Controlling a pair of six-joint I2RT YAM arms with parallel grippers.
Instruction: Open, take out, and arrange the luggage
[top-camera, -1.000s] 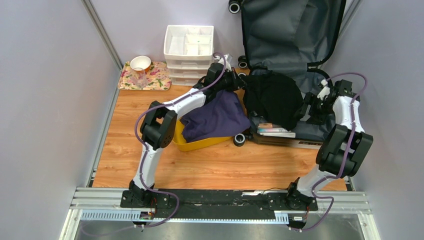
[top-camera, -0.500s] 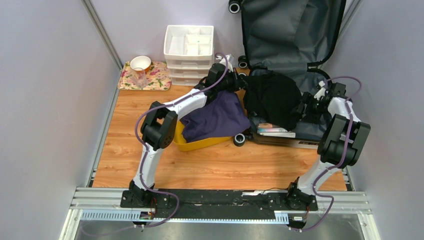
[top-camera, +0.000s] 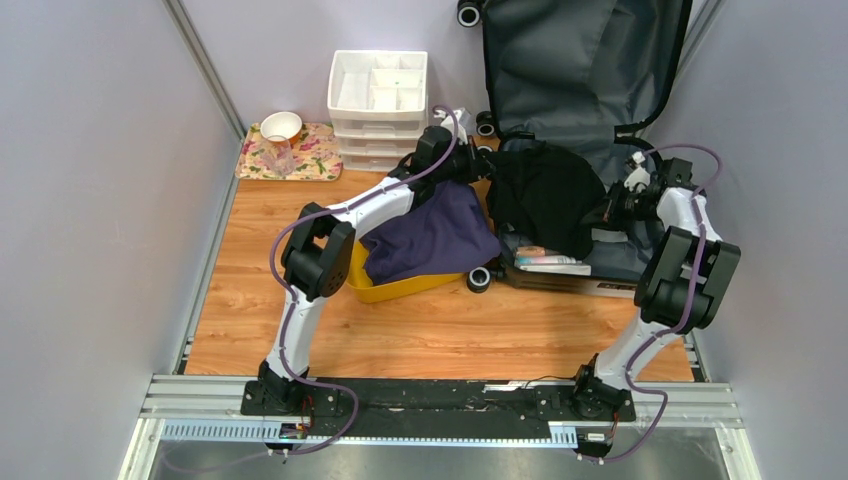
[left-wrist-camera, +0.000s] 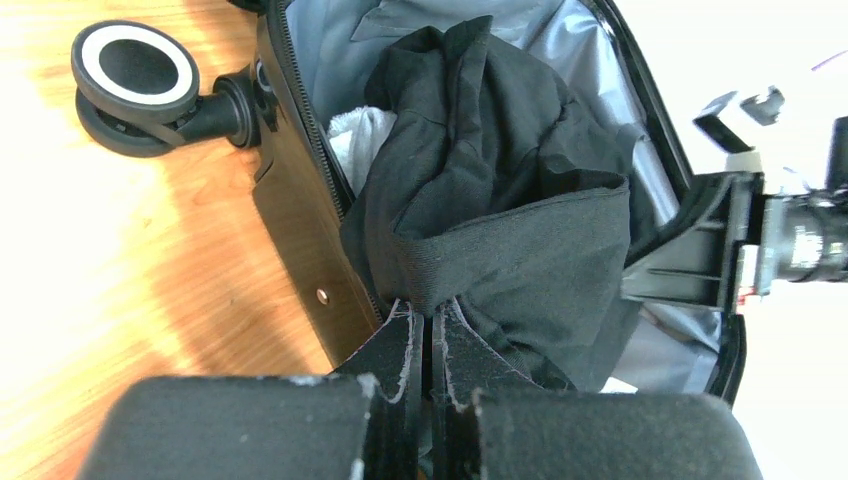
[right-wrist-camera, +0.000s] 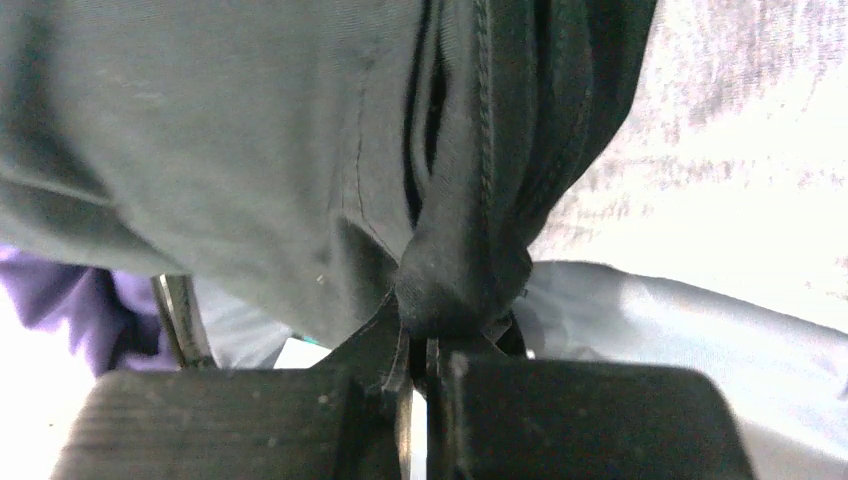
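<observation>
One black fabric garment (top-camera: 545, 195) is clamped by left gripper (left-wrist-camera: 430, 330) and right gripper (right-wrist-camera: 418, 345).
The open grey-lined hard-shell suitcase (top-camera: 580, 60) is spread below both jaws.

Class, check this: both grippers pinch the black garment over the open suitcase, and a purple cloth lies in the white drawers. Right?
No. The top view shows the purple cloth in the yellow bin, not the drawers. Left gripper and right gripper do pinch the black garment over the suitcase.

Both arms (top-camera: 370, 205) — white links, black joint housings — trail looping purple cables (top-camera: 277, 248).
</observation>
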